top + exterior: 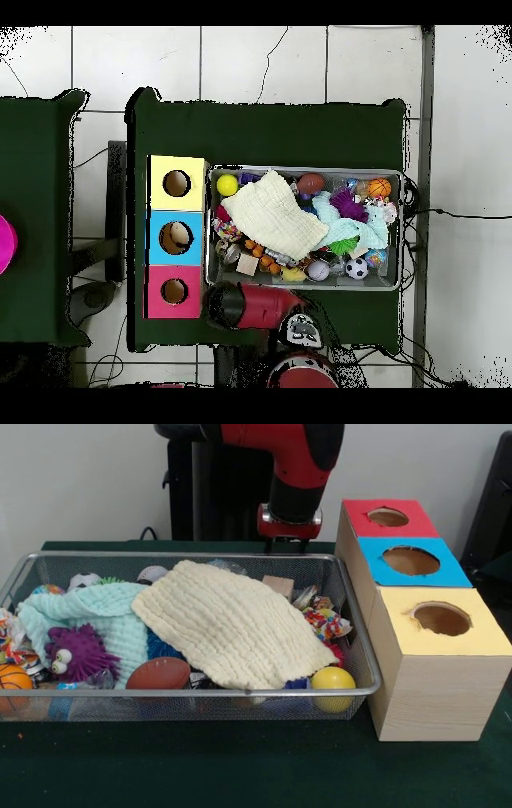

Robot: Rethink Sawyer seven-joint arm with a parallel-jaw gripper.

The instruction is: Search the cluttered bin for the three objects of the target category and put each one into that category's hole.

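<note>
Wire bin (364, 664) at frame centre-left, heaped with toys under a cream cloth (232, 624); three-hole box (428, 656) at right. Arm (300, 472) at top centre — gripper in view, open.

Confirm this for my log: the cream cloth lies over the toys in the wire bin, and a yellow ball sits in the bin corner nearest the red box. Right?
Not quite. In the front view the yellow ball sits in the corner of the wire bin nearest the yellow box, not the red box. The cream cloth does lie over the toys.
</note>
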